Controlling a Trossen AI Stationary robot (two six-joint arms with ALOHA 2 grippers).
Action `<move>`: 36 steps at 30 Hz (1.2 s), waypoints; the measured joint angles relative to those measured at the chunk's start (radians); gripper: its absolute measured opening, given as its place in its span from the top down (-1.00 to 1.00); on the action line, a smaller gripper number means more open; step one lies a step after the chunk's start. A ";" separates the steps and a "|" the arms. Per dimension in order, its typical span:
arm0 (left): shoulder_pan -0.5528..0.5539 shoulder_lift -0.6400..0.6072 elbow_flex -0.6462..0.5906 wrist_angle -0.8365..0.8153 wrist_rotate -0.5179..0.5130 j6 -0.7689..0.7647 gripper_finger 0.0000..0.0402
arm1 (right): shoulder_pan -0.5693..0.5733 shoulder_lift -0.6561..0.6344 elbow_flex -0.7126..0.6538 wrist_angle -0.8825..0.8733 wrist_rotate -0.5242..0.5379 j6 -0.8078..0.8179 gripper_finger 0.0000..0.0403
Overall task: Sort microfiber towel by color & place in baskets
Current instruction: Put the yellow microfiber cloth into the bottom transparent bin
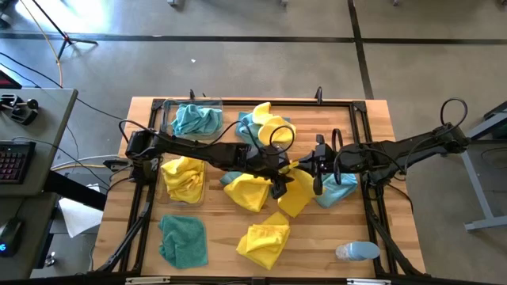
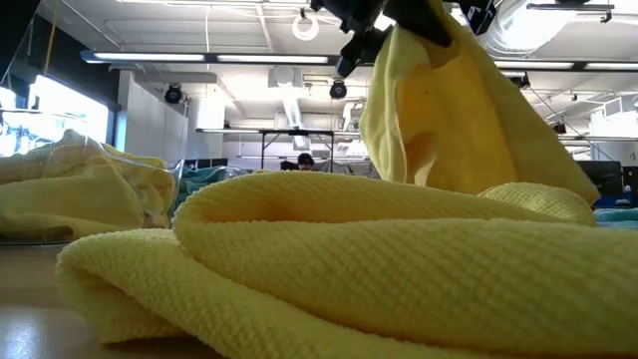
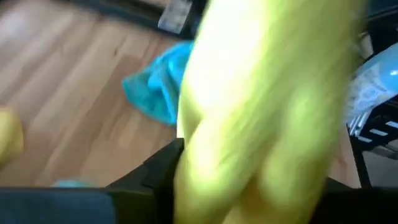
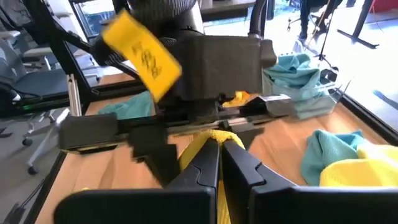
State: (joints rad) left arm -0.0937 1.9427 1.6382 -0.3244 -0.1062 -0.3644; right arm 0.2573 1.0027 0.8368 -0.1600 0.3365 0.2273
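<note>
One yellow towel between both pincers

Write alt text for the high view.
Both grippers meet at the table's middle on one yellow towel, left gripper and right gripper. Yellow and teal towels lie around them; one basket holds a teal towel, another a yellow one.

Towels yellow and teal; table light wood.
</note>
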 joint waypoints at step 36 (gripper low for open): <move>-0.377 -0.720 -0.001 -0.932 -0.498 -0.550 1.00 | -0.001 0.000 0.000 -0.307 -0.038 0.210 0.34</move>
State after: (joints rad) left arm -0.4706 1.2227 1.6375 -1.2563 -0.6045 -0.9143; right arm 0.2565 1.0027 0.8368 -0.4670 0.2990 0.4370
